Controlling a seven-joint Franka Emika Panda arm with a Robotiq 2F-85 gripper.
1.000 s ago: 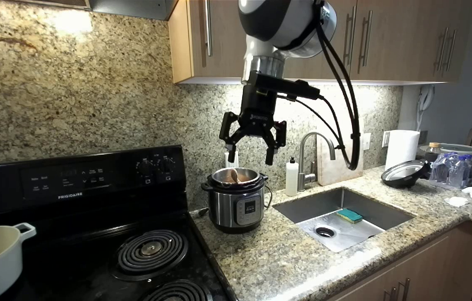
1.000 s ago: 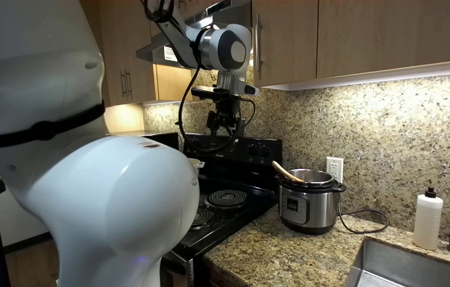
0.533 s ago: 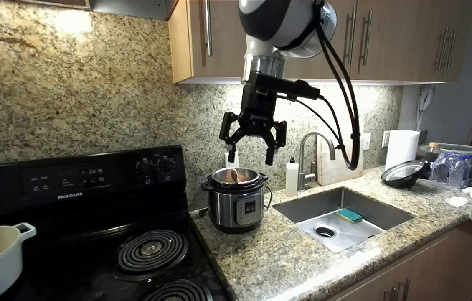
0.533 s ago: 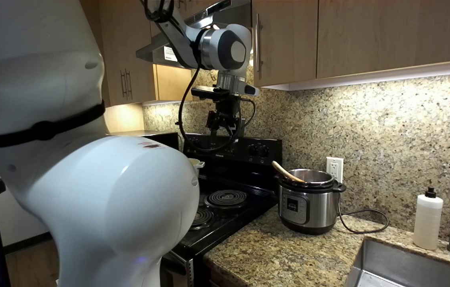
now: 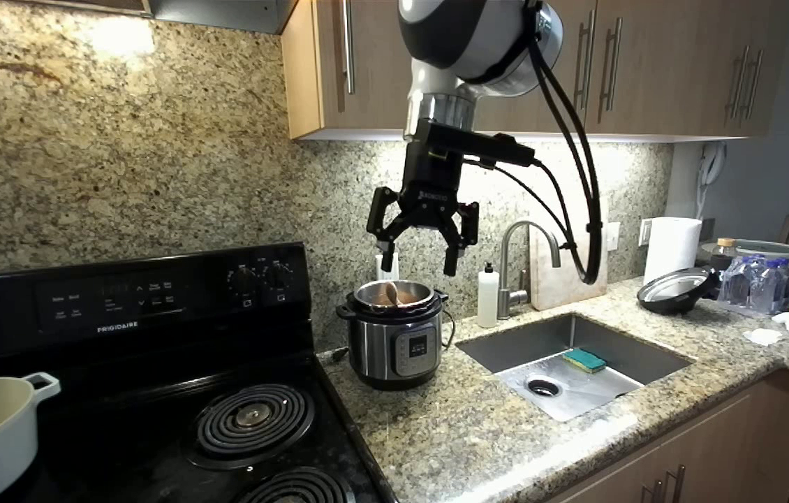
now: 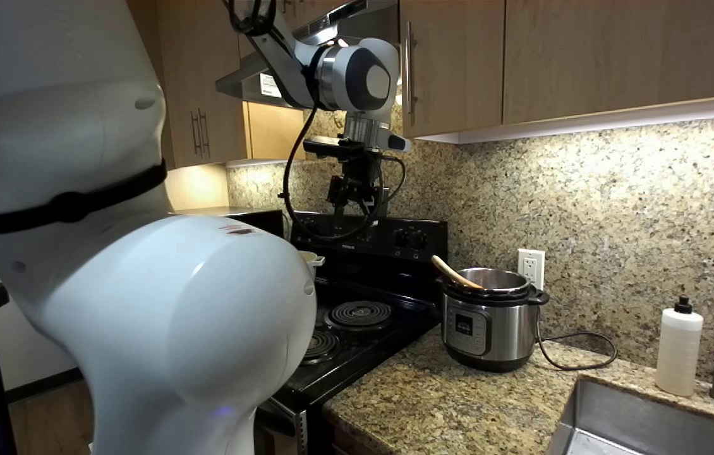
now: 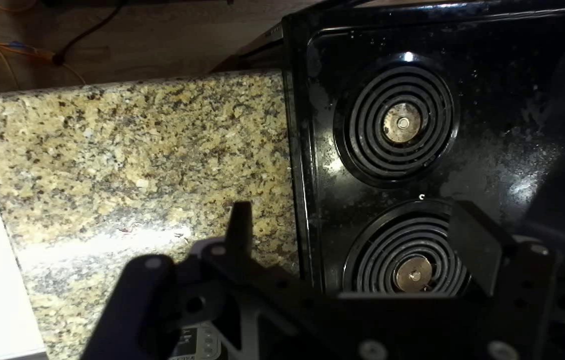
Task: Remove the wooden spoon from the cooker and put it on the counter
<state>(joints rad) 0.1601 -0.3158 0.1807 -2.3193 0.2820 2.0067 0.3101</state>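
Nearest, the bench [image 6: 420, 404] comes to its front corner beside the stove [image 5: 143, 412]; the stretch by that corner would, I judge, make a fair put-down place.

Farther in, the gripper [image 5: 419, 262] hangs high, its jaws wide apart with nothing between them. In the wrist view it appears to straddle the stove-side edge of the bench, one jaw seen against its granite, the other against the stove, and the jaws part roughly parallel to the front edge.

Beyond it, the wooden spoon [image 6: 452, 272] is lower, toward the back edge and somewhat toward the sink [image 5: 534, 347]. It leans in the cooker [image 6: 496, 325], one end raised above the rim toward the stove-side edge, so on the gripper's own side; the long axis slants down inside, where I cannot make out the lower end. Reaching it seems to call for a move back, sinkward and down, perhaps with a turn so the jaws close across its length.

Farthest, the cooker stands by the back corner on the stove side, near the backsplash [image 5: 157, 154].
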